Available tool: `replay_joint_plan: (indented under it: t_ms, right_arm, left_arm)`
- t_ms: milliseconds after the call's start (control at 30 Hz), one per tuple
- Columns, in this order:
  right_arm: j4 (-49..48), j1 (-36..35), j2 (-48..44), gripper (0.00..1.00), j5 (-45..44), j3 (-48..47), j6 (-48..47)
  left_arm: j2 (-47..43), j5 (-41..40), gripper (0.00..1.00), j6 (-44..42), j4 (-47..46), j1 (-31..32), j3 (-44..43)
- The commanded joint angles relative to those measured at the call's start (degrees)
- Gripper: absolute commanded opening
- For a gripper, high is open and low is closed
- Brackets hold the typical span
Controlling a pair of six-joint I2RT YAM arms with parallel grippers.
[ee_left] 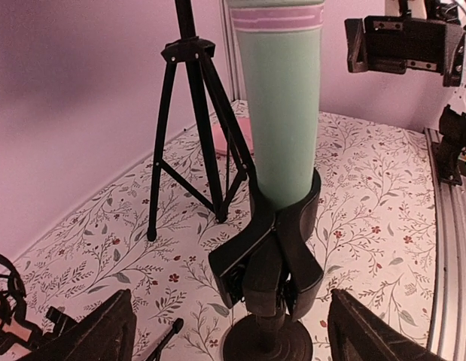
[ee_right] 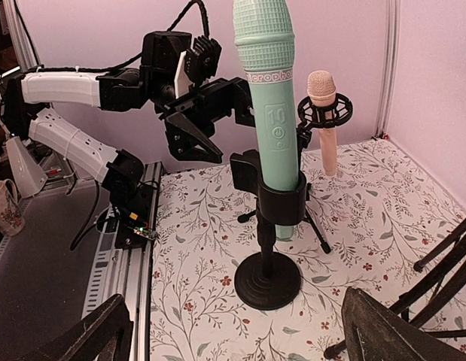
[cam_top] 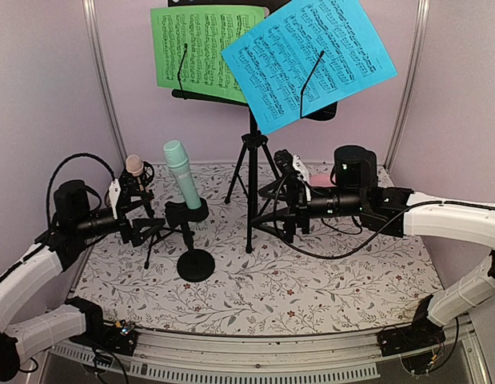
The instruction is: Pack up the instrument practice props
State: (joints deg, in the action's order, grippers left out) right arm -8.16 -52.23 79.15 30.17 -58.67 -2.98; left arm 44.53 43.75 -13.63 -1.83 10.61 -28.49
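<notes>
A mint-green toy microphone (cam_top: 181, 172) stands upright in a black clip support with a round base (cam_top: 195, 265). A pale-pink microphone (cam_top: 134, 166) hangs in a small black tripod mount at the left. Green (cam_top: 197, 50) and blue (cam_top: 307, 58) sheet-music pages rest on the black music desk, whose tripod (cam_top: 250, 188) stands at centre. My left gripper (cam_top: 145, 218) is open and empty, just left of the clip support (ee_left: 274, 248). My right gripper (cam_top: 281, 210) is open and empty, right of the tripod, facing the green microphone (ee_right: 269, 98).
A round pink dish (cam_top: 321, 181) lies behind my right gripper. The booth walls close in the left, back and right. A metal rail (cam_top: 255, 352) runs along the near edge. A mug (ee_right: 5, 207) sits off the table beyond the left arm.
</notes>
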Motion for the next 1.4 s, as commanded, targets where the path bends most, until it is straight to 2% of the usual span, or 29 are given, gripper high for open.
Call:
replay_joint_plan:
  t_ms: [0,133,333,600,900,1133,1367]
  right_arm:
    - [0.24,-0.52,1.04,0.99,0.67,-1.76,-0.66]
    - [0.15,-0.58,1.34,0.99,0.84,-2.04,-0.71]
    - [0.25,-0.54,1.44,0.99,0.52,-2.23,-0.8]
    - [0.53,-0.56,1.23,0.99,0.05,-1.9,-0.93]
    - [0.72,-0.57,0.61,0.99,-0.77,-1.44,-0.94]
    - [0.72,-0.53,-0.44,0.99,-1.11,-0.64,-0.8]
    - [1.21,-0.51,-0.98,0.99,-1.4,-0.74,-0.85]
  left_arm:
    - [2.67,8.3,0.89,-1.62,-0.84,-0.98,-2.92]
    - [7.43,12.49,0.87,-5.23,5.13,-1.05,-6.47]
    - [10.1,13.2,0.87,-9.94,10.44,-1.01,-8.64]
    - [12.23,13.52,0.78,-7.48,6.64,-0.19,-8.23]
    - [12.18,10.15,0.77,0.04,-3.78,2.91,-4.75]
    - [10.76,9.83,0.78,0.15,-3.68,3.06,-1.26]
    - [9.53,9.86,0.79,5.47,-12.82,2.95,3.05]
